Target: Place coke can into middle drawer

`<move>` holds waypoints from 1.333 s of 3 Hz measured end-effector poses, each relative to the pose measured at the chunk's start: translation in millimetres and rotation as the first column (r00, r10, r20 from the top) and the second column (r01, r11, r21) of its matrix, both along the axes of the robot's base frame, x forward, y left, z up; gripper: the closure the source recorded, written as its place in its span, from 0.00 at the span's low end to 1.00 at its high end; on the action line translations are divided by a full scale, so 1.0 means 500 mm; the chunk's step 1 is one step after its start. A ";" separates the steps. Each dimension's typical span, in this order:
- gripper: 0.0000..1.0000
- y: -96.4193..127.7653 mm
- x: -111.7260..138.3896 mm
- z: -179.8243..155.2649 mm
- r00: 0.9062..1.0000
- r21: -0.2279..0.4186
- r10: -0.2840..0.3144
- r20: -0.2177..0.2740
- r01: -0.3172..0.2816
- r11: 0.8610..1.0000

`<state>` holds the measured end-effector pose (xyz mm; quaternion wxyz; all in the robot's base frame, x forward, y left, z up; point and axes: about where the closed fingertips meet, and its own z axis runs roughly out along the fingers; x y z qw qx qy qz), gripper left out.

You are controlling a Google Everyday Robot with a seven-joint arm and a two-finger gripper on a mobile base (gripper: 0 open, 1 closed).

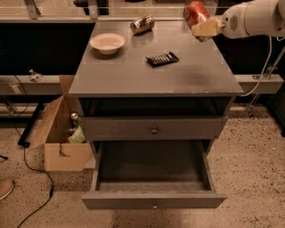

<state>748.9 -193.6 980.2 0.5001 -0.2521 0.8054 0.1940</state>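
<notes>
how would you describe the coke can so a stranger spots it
Find the grey cabinet with its lower drawer pulled open. Above its back right corner the robot's tool holds the coke can in the air. It is red; the brownish-gold can lies on the top.

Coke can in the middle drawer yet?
No, the coke can is held in the hand over the cabinet top's back-right corner; the open middle drawer is empty.
</notes>
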 end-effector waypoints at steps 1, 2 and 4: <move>1.00 0.017 -0.067 -0.104 0.996 0.030 0.038 -0.080 -0.035 0.999; 1.00 0.029 -0.081 -0.145 0.992 0.029 0.053 -0.116 -0.050 0.998; 1.00 0.039 -0.108 -0.166 0.986 0.009 0.095 -0.140 -0.095 0.995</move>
